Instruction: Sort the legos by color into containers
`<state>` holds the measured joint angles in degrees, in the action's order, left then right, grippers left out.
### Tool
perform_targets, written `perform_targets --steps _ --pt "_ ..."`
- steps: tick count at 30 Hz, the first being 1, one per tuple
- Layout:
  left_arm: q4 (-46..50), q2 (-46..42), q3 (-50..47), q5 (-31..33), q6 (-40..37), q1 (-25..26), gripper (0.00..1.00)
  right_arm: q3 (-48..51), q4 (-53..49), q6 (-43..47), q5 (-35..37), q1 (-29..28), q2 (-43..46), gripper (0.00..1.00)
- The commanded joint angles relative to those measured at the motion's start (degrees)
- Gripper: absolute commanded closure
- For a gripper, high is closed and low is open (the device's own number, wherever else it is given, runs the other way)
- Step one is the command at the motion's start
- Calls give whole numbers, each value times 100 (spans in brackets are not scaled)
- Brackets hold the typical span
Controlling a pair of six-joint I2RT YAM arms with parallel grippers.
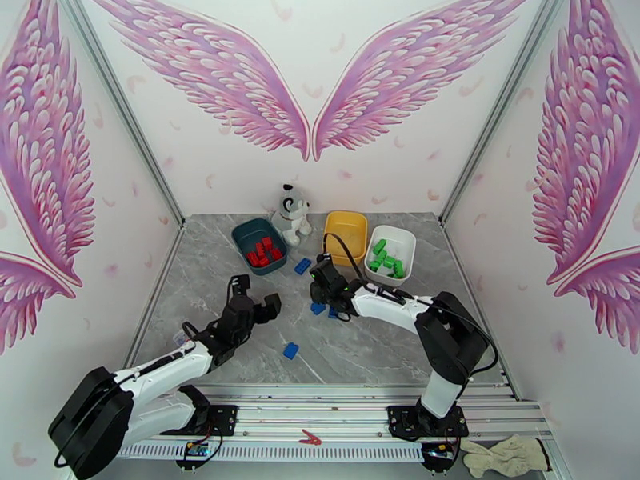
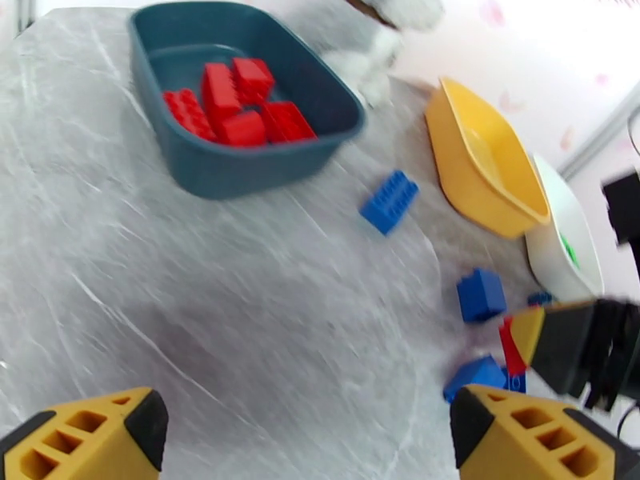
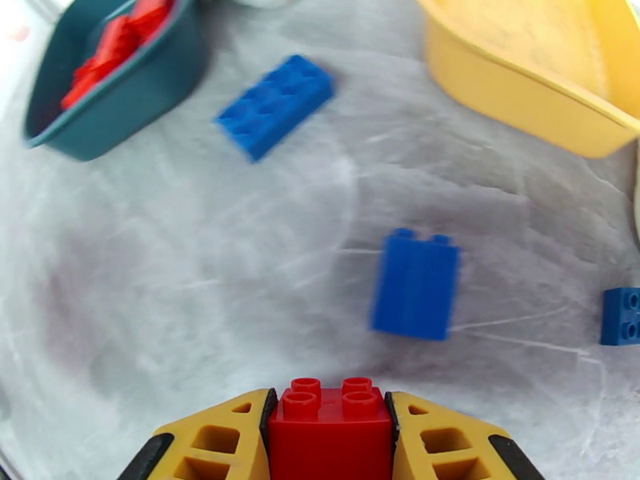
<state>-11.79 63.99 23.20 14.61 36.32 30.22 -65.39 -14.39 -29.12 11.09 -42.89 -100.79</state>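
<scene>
While the red brick (image 3: pixel 330 430) sits clamped in the right gripper (image 1: pixel 326 291) over mid-table, the teal tub (image 3: pixel 120 98) holding the reds lies toward the table's far-left corner; left gripper (image 1: pixel 258 296) gapes wide, empty, nearer that tub.

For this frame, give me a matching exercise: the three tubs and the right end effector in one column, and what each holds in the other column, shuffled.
Column one
1. teal tub
2. yellow tub
3. white tub
4. right end effector

Column two
A. green bricks
B. one red brick, clamped
C. nothing visible inside
D. several red bricks

Pairs: 1-D, 2-C, 3-A, 4-B
</scene>
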Motion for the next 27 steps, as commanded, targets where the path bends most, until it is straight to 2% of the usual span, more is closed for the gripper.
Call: perform_targets --steps 1,8,13,19,23,27 --pt "314 -176 310 -539 -71 -519 1 -465 116 92 -645 -92 22 70" --pt "130 -23 458 -1324 168 -1657 1 -1525 749 -82 -1681 -88 -737 70" --pt "-89 -172 126 -1378 383 -1765 1 -2567 947 -313 -2023 67 -1570 69" --pt "132 -828 -329 -1283 449 -1842 1 -4166 775 -544 -2387 253 -2756 68" --pt "379 -1378 -549 -1259 446 -1896 1 -5326 557 -764 -2657 392 -3599 63" --pt "626 -1559 -579 -1282 339 -1923 1 -6650 -69 -788 -2894 501 -4343 44"
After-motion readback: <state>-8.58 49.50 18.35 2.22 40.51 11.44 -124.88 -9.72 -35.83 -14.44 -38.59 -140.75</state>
